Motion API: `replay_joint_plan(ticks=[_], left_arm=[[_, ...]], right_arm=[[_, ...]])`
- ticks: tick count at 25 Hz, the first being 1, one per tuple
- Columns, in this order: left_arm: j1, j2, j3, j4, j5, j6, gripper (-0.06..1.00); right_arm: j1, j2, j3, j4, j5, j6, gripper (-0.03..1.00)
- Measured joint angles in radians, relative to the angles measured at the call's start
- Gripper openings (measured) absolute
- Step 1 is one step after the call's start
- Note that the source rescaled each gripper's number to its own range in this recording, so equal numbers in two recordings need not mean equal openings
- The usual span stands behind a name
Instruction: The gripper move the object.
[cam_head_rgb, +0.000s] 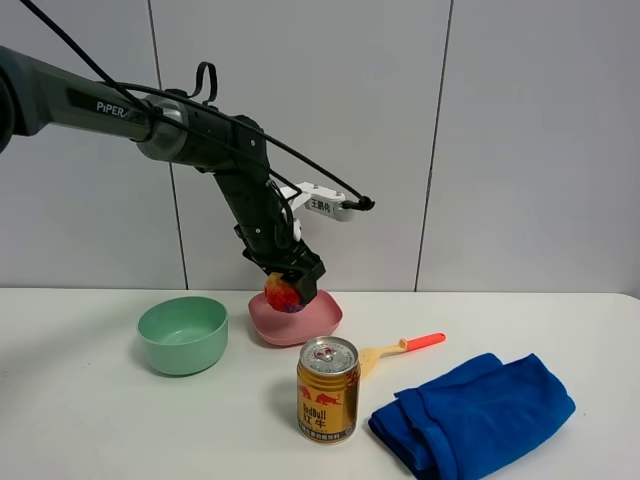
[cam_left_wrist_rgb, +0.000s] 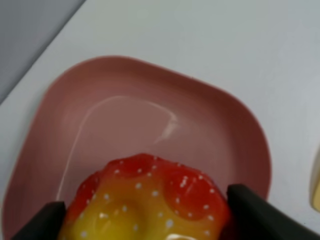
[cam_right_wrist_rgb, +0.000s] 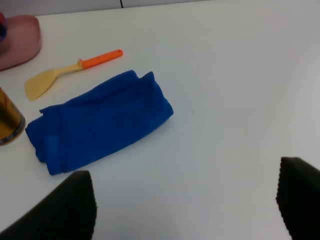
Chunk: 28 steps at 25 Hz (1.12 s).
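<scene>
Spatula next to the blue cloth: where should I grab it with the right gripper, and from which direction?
Grip the spatula by its orange handle, coming straight down with the open right gripper, fingers across the handle's width. It lies flat on the table, so a side approach finds nothing to pinch; the handle is narrow and straight, the yellow blade wide and thin.

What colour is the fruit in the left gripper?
Toy fruit: red fading to yellow, white-speckled; clearest in left wrist view.
</scene>
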Motion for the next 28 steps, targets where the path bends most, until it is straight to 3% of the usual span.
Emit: replay_joint_plan(ticks=[12, 28], left_arm=[[0.0, 0.021, -0.001, 0.002, -0.039, 0.111, 0.0], [0.0, 0.052, -0.001, 0.002, -0.057, 0.158, 0.0]], right_arm=[[0.0, 0.0, 0.0, 0.0, 0.0, 0.0, 1.0], [0.0, 0.0, 0.0, 0.0, 0.0, 0.0, 1.0]])
